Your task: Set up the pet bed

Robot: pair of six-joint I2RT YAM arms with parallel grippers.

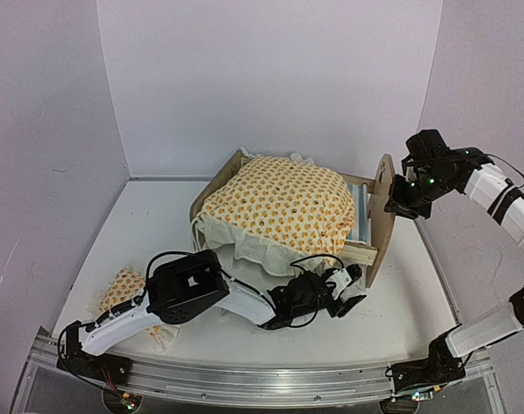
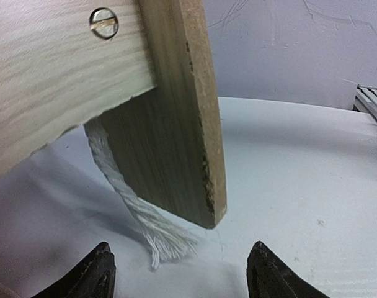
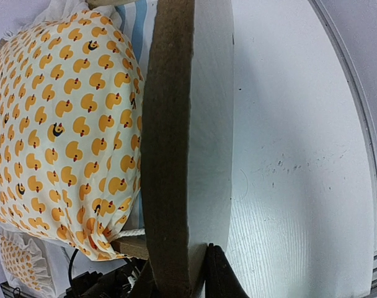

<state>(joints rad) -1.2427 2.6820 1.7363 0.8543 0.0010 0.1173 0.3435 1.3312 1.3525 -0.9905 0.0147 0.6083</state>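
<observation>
Nearest, an aluminium rail (image 1: 245,375) runs along the front edge of the white table (image 1: 417,302), with both arm bases on it. Just beyond, at the left, a small duck-print pillow (image 1: 121,289) lies flat beside the left arm's elbow.

The left gripper (image 1: 355,289) sits low on the table at the near corner of the pet bed (image 1: 364,253). Its claw is spread wide with nothing between the fingers (image 2: 92,276). Its wrist camera shows the frayed end of a white rope (image 2: 136,211) hanging below the wooden side rail, just ahead of the fingertips. A slotted screw (image 2: 104,23) sits in the rail.

The bed stands diagonally at mid-table. An orange duck-print ruffled blanket (image 1: 279,207) is heaped over it, its frill spilling over the near side. A strip of the blue-and-white striped mattress (image 1: 358,216) shows beside the rounded headboard (image 1: 383,194).

The right gripper (image 1: 391,207) comes in from the right, its claw closed on the headboard's edge, one finger on each face of the board in the wrist view.

Bare tabletop lies to the right of the headboard and in front of the bed. Behind the bed the back wall is near.
</observation>
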